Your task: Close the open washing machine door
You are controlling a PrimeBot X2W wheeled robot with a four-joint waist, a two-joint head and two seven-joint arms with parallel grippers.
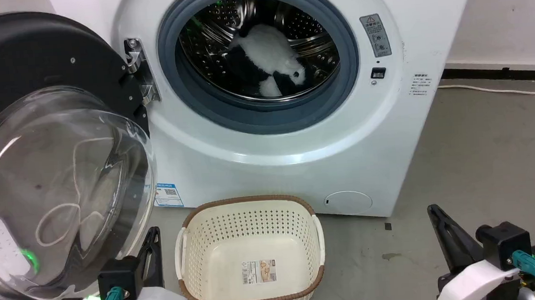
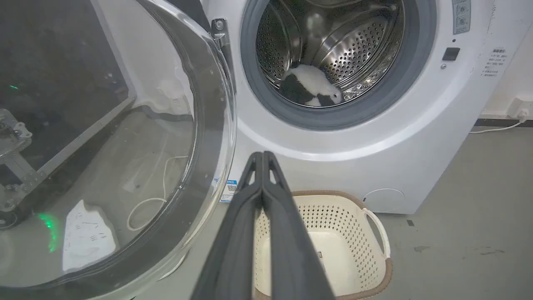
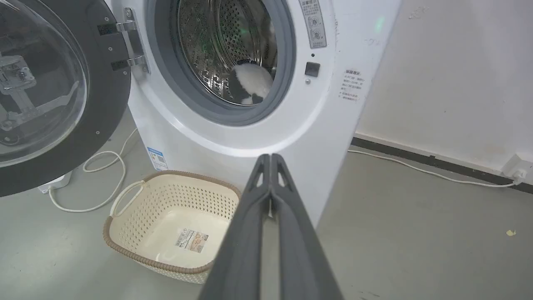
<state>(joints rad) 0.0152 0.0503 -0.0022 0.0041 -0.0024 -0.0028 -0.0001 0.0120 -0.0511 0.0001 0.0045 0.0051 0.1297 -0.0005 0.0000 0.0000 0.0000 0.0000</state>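
The washing machine door [image 1: 34,114] hangs wide open at the left on its metal hinge [image 1: 139,69], black-framed, its clear glass bowl [image 1: 58,193] bulging toward me. The white washing machine [image 1: 297,166] shows its grey-gasketed drum mouth [image 1: 258,56] with a black-and-white plush inside [image 1: 270,60]. My left gripper [image 1: 153,233] sits low beside the door's bottom rim, fingers shut [image 2: 263,156], apart from the glass [image 2: 125,146]. My right gripper [image 1: 434,211] rests at the lower right, fingers shut [image 3: 270,158], holding nothing. The right wrist view shows the door [image 3: 104,83] and the machine [image 3: 250,137].
A cream perforated laundry basket [image 1: 248,208] with a brown rim stands on the grey floor right before the machine, between my arms. A white cable [image 3: 104,166] loops on the floor under the door. Another cable [image 1: 494,89] runs along the wall at the right.
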